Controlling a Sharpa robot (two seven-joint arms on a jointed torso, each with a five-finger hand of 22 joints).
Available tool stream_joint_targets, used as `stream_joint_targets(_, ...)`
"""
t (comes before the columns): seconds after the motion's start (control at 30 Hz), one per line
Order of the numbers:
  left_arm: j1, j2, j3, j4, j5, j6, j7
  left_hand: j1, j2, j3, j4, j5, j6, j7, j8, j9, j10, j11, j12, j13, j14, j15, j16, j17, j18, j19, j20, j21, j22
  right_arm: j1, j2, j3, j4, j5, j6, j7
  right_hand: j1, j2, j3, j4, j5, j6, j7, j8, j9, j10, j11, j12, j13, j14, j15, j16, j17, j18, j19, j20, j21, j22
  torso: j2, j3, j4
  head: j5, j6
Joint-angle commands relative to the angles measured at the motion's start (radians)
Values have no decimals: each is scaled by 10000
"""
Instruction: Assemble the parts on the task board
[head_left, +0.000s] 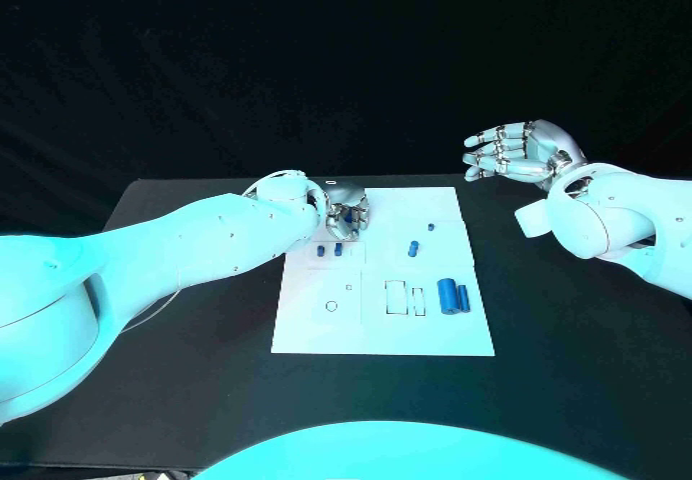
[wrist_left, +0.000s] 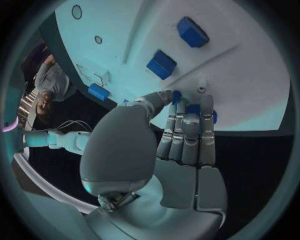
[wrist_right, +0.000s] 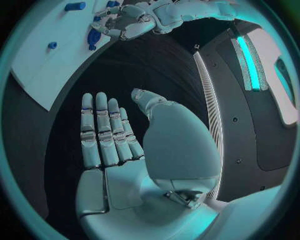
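The white task board lies in the middle of the black table. My left hand is down on its far left corner. In the left wrist view the left hand has its thumb and fingertips part open round a small blue part on the board. Two blue blocks lie just in front of that hand, and they appear again as blue blocks. Two blue cylinders lie side by side at the board's right edge. My right hand hangs open and empty, off the board to the far right.
Two smaller blue pieces lie in the board's far right part, near outlined slots. In the right wrist view the flat right hand is above bare black table, with the board and the left hand beyond it.
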Motion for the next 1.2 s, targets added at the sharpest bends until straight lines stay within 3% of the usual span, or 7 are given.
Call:
stream_joint_targets(0.03, -56, -29, -39, -25, -41, 60, -54, -178, -17, 42, -60, -71, -118, -13, -170, 55, -367, 144, -807, -333, 67, 65, 221, -86, -26, -80, -16, 102, 206, -4, 5, 3, 5, 7, 38, 32, -155, 35, 260, 42, 56, 111, 212, -178, -52, 154, -40, -145, -78, 120, -43, -79, -86, 267, 189, -3, 18, -64, -1, -1, 1, -5, -2)
stream_joint_targets(0.5, -57, -100, -37, 38, -61, 117, -80, -269, -124, -57, -63, -58, -246, -56, -411, 80, -865, 291, -1090, -367, -78, 200, 227, -359, -28, -93, 96, 37, 155, -4, 6, 3, -7, 20, 58, 36, -160, 35, 269, 41, 57, 121, 212, -176, -52, 164, -42, -144, -78, 125, -45, -80, -86, 268, 192, -4, 20, -71, -2, 2, 9, 7, -10)
stream_joint_targets(1.2, -61, -265, -35, 165, -80, 197, -156, -232, -109, -249, -81, -50, -308, -61, -575, 115, -1258, 384, -1254, -390, -143, 281, 259, -499, -24, -82, 178, -21, 97, -32, 19, 3, -45, 30, 78, 47, -160, 35, 269, 41, 57, 121, 212, -176, -52, 164, -42, -144, -78, 125, -45, -80, -86, 268, 192, -4, 20, -71, -3, 1, 9, 34, -34)
